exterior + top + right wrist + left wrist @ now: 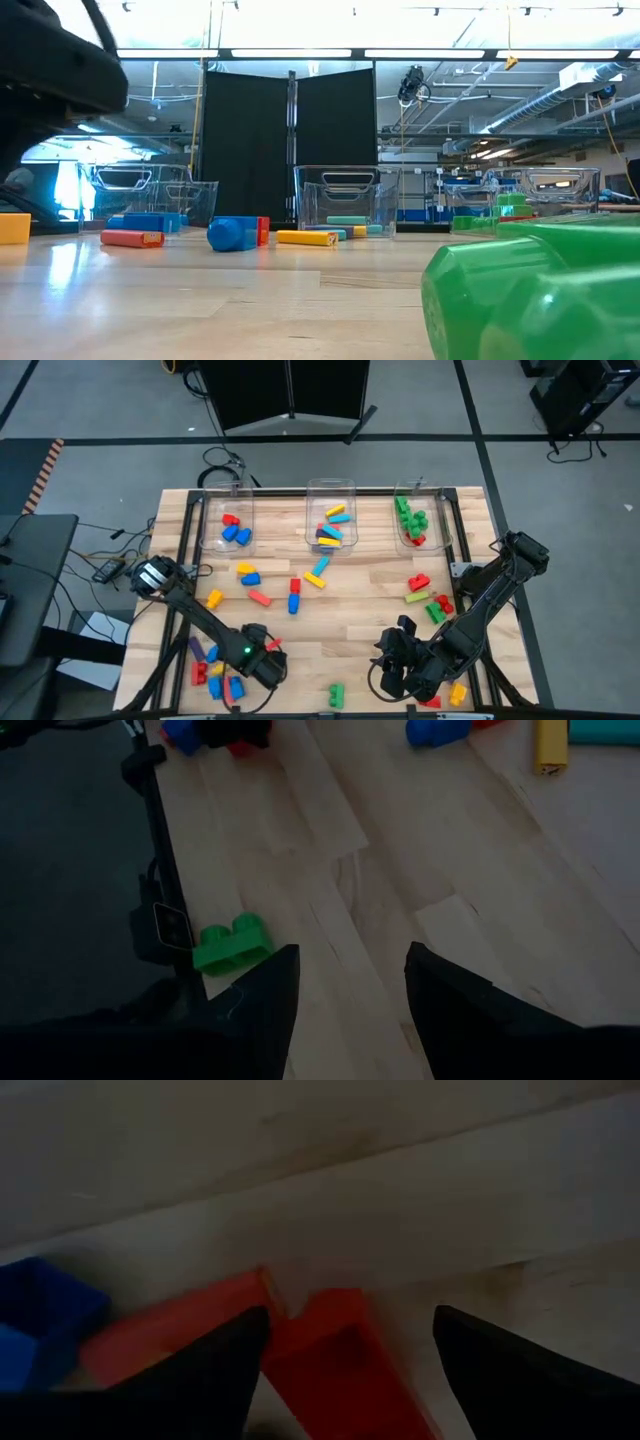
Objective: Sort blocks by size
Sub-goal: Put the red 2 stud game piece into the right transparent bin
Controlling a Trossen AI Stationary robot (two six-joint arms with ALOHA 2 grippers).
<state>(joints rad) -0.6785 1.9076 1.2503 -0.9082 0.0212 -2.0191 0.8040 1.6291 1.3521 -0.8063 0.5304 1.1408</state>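
Left end effector [345, 1370] low, fingers apart astride a red block [340, 1360]; right end effector [345, 985] hovers, fingers apart, empty.

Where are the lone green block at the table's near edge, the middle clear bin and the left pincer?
green block [336, 694], high view, middle of its top.
middle clear bin [331, 485], high view, far rim.
left pincer [350, 1355], left wrist view, midway between fingertips, over a red block.
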